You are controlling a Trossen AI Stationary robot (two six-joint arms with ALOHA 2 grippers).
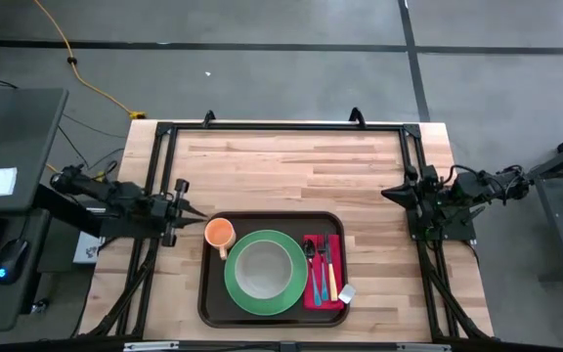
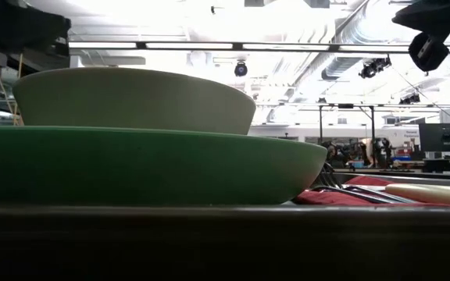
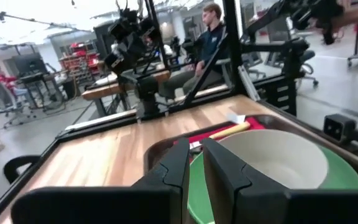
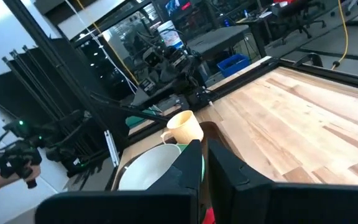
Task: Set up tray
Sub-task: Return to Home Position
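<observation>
The dark brown tray (image 1: 204, 293) lies at the table's near middle. On it a cream bowl (image 1: 265, 268) sits in a green plate (image 1: 238, 296). An orange cup (image 1: 220, 233) stands at the tray's far left corner, and a red napkin (image 1: 315, 296) with cutlery lies along its right side. My left gripper (image 1: 193, 210) hovers level, just left of the cup, its fingers close together with nothing between them. My right gripper (image 1: 389, 194) hovers level above the table's right side, shut and holding nothing. Both point toward the table's middle.
Bare wood (image 1: 301, 161) fills the table's far half. Black frame rails (image 1: 281, 126) run along the far edge and both sides. A desk with a keyboard and a mouse (image 1: 10, 259) stands left of the table. A person (image 3: 211, 37) sits to the right of the table.
</observation>
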